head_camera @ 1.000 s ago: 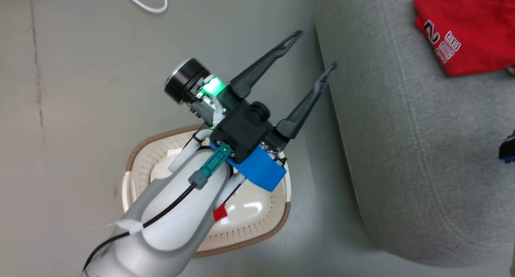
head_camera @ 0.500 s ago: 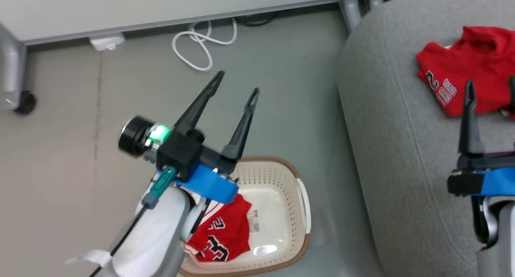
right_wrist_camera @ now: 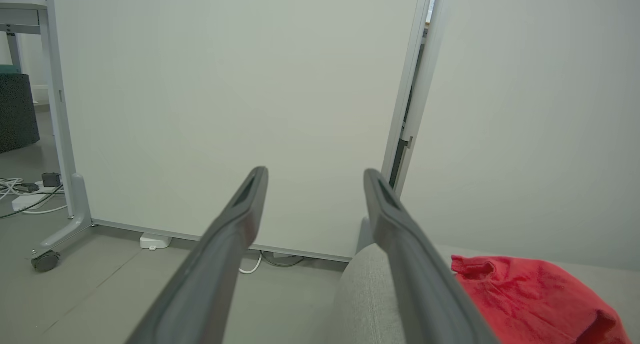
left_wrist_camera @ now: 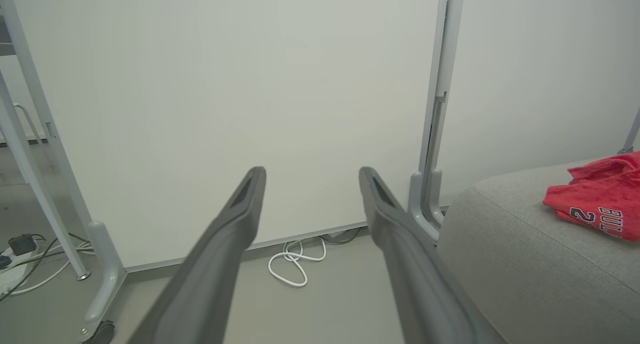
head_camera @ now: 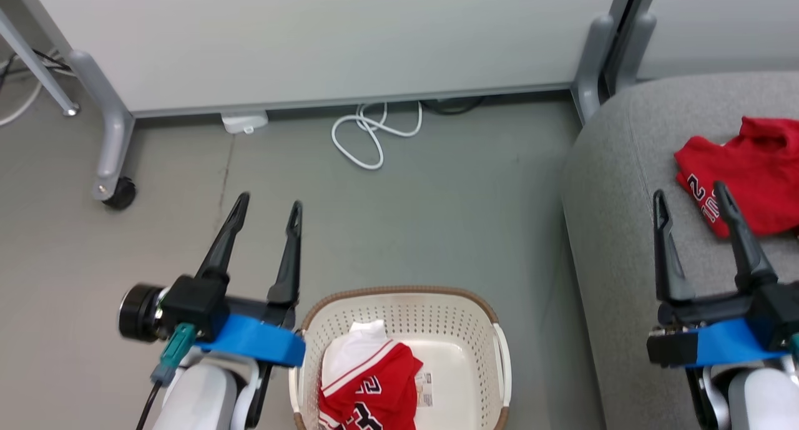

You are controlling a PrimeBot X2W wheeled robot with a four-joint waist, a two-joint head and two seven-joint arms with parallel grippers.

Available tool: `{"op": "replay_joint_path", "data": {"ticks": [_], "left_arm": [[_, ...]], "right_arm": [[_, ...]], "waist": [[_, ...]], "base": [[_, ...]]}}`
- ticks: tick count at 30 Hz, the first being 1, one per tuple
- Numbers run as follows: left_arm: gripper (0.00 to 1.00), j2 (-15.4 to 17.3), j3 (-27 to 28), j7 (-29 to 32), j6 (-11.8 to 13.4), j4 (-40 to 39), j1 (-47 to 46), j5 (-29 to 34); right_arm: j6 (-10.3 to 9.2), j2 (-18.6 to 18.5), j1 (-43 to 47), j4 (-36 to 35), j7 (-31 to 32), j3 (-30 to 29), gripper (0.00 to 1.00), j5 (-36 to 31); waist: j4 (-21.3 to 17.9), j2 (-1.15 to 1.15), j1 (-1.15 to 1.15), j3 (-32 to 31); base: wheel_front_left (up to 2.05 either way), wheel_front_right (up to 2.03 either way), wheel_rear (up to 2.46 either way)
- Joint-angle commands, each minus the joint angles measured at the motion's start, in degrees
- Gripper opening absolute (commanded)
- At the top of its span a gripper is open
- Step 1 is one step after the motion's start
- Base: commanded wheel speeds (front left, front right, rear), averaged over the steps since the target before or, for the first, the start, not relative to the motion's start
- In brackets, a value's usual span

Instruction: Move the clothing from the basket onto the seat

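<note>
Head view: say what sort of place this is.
Likely an office or lab corner staged as a home: white partition panels on castors, a loose white cable on the floor, a grey sofa seat.

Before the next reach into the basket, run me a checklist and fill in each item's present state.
1. Open, empty left gripper: ok.
2. Open, empty right gripper: ok.
3. Emptied basket: not ok; a red-and-white garment lies inside it.
4. A gripper above the basket: not ok; the left gripper stands beside it, over the floor, and the right gripper is over the seat.
5. Room on the seat: ok; one red garment lies there, with bare cushion beside it.
6. More clothing beneath the red-and-white garment: cannot tell.
</note>
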Motion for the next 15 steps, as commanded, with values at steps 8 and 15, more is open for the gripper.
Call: {"op": "replay_joint_path", "data": {"ticks": [8,15], "left_arm": [[1.0,-0.8,6.4,-0.2,0.1,-0.9,5.8,1.4],[1.0,-2.0,9.5,-0.2,-0.6,-1.8,8.6,2.7]], "right_arm": [[0.01,0.9,6.0,-2.0,0.0,0.5,1.0,0.9],[0.01,1.1,9.8,-3.2,0.0,0.1,1.0,2.7]], "waist": [[0.6,0.0,0.01,-3.1],[0.1,0.0,0.01,-4.3]], "base": [[0.0,0.0,0.0],[0.0,0.0,0.0]]}}
